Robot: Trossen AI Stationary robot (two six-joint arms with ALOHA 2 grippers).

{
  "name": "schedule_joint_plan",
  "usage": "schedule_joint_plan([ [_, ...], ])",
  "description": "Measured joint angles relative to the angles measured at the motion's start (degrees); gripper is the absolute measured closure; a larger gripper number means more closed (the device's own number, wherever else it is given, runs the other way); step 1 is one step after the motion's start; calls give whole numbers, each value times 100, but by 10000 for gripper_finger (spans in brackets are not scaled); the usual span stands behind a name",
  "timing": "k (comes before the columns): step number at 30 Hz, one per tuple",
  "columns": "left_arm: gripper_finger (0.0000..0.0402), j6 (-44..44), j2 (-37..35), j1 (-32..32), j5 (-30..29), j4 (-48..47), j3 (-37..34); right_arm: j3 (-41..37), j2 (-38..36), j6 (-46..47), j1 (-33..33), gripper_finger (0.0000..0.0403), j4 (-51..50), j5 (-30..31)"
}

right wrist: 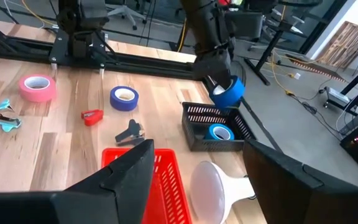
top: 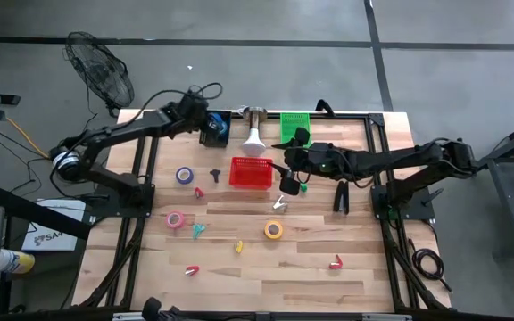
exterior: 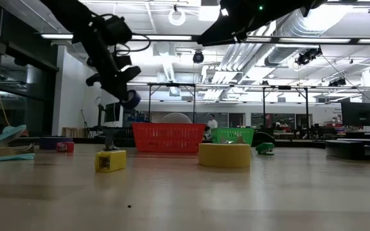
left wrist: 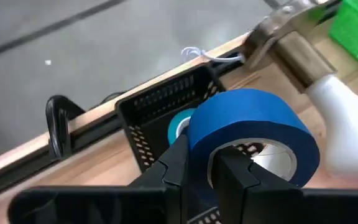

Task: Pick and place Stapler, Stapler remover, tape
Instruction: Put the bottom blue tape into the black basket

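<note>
My left gripper (left wrist: 204, 171) is shut on a blue tape roll (left wrist: 253, 118) and holds it above the black basket (left wrist: 160, 102) at the table's far edge; another blue roll (left wrist: 180, 126) lies in that basket. In the high view the held roll (top: 222, 127) shows over the black basket (top: 211, 127). My right gripper (right wrist: 197, 186) is open and hangs empty by the red basket's (top: 251, 172) right end. A purple-blue roll (top: 184, 175), a pink roll (top: 176, 219) and a yellow roll (top: 274, 229) lie flat on the table. The black stapler (top: 340, 198) lies right of the red basket. My left gripper pinches the blue roll's wall (left wrist: 199, 146) at the side nearest the wrist, one finger (left wrist: 235, 174) inside the hollow centre and the other finger (left wrist: 174, 165) outside. The roll is lifted clear, above the black basket.
A green basket (top: 294, 125) and a white funnel-shaped piece (top: 253, 138) stand at the far edge. Small claw-like pieces are scattered: red (top: 198, 192), teal (top: 198, 230), yellow (top: 237, 247), red (top: 335, 262), green (top: 302, 188). Bare wood lies along the near edge.
</note>
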Motion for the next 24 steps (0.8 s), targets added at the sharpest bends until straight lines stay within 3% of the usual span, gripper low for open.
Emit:
schedule_joint_plan([
  [8,364,-78,610,202,421,-36,-2,0,0,48,0,168,-77,-2],
  [24,360,-207,1293,197,382,-38,0,0,0,94,0,170,-170,-2],
])
